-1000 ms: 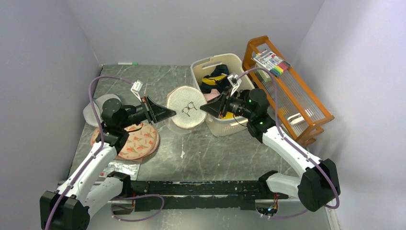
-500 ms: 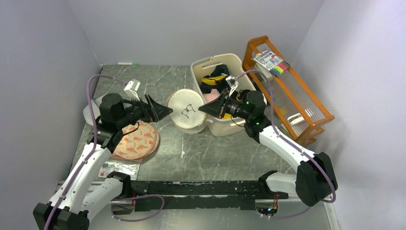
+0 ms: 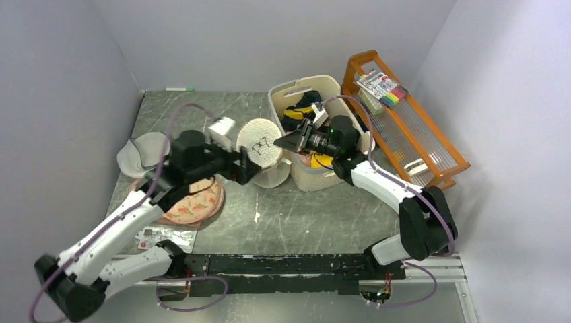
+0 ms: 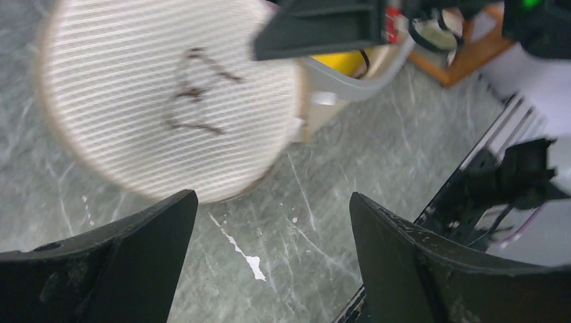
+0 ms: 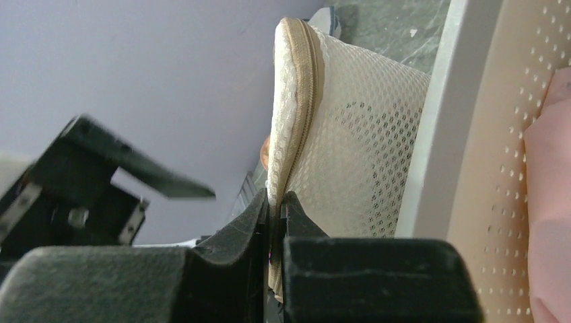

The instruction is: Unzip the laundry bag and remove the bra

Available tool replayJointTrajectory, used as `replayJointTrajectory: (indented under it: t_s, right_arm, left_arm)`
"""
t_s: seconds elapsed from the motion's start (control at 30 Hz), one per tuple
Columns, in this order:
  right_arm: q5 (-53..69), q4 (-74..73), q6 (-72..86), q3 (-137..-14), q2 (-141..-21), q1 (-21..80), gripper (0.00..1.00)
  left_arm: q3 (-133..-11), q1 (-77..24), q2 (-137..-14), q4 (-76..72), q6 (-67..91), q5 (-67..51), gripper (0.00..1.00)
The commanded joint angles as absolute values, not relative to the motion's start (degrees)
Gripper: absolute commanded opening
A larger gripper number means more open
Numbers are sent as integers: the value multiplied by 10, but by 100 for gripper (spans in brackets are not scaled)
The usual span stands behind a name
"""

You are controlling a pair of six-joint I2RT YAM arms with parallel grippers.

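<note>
Swinging in from 9 o'clock, the left gripper now hangs just below the laundry bag, fingers spread wide where 1 second ago they were pinched together. The right gripper has moved a little left and toward the back and closed since then. It is clamped on the bag's zipped rim at its 3 o'clock side.

The bag stands tilted on edge, just above the table's centre, against the basket wall. In the left wrist view the bag is motion-blurred, its black logo a smear, and the open left gripper frames bare table below it. In the right wrist view the right gripper pinches the bag at the tan zip. Whether it grips the pull or only the seam is hidden by the fingers. The mesh hides the bag's contents, so the bra cannot be made out. Dark, yellow and pink cloth shows only partly inside the basket.

A pink printed bag lies at 9 o'clock, half covered by the left arm, with a grey bag beyond it. An orange rack stands at 2 o'clock. The table is grey marbled stone. Pale lilac walls enclose 3 sides.
</note>
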State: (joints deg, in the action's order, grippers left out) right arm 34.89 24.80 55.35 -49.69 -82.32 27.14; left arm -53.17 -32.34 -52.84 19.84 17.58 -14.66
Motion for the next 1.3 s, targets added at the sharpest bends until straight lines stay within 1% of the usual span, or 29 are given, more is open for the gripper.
replayJointTrajectory:
  t_s: [0.0, 0.07, 0.13, 0.27, 0.4, 0.53, 0.63, 0.87, 0.93, 1.03, 1.13, 1.2, 1.27]
  right_arm:
    - [333, 252, 583, -528, -821, 277, 0]
    - [329, 250, 579, -525, -815, 277, 0]
    - [327, 249, 576, -521, -810, 277, 0]
    - [331, 254, 572, -512, -802, 278, 0]
    - [345, 263, 564, -510, -806, 278, 0]
    - [359, 267, 555, -515, -814, 278, 0]
    - [374, 283, 563, -515, -823, 278, 0]
    - [382, 294, 568, -520, -830, 279, 0]
    - [381, 293, 568, -520, -830, 295, 0]
    - [382, 294, 569, -524, -835, 303, 0]
    - [381, 292, 565, -530, -840, 309, 0]
    - [380, 293, 566, -534, -844, 312, 0]
    - [382, 293, 565, -539, -850, 314, 0]
  left_arm:
    - [-598, -489, -606, 240, 63, 107, 91]
    - [-621, -575, -655, 256, 32, 228, 83]
    - [-635, -624, -694, 259, 12, 336, 75]
    - [-646, -647, -734, 247, -3, 388, 67]
    - [-629, -648, -720, 221, -8, 391, 65]
    - [-608, -648, -702, 215, -14, 410, 72]
    - [-601, -648, -711, 225, -12, 416, 72]
    - [-597, -647, -725, 209, -5, 400, 66]
    - [-598, -643, -728, 205, -1, 393, 65]
    - [-600, -634, -733, 211, 8, 394, 60]
    - [-600, -630, -734, 217, 17, 398, 50]
    - [-597, -630, -729, 217, 20, 392, 41]
    - [-595, -631, -723, 216, 22, 387, 36]
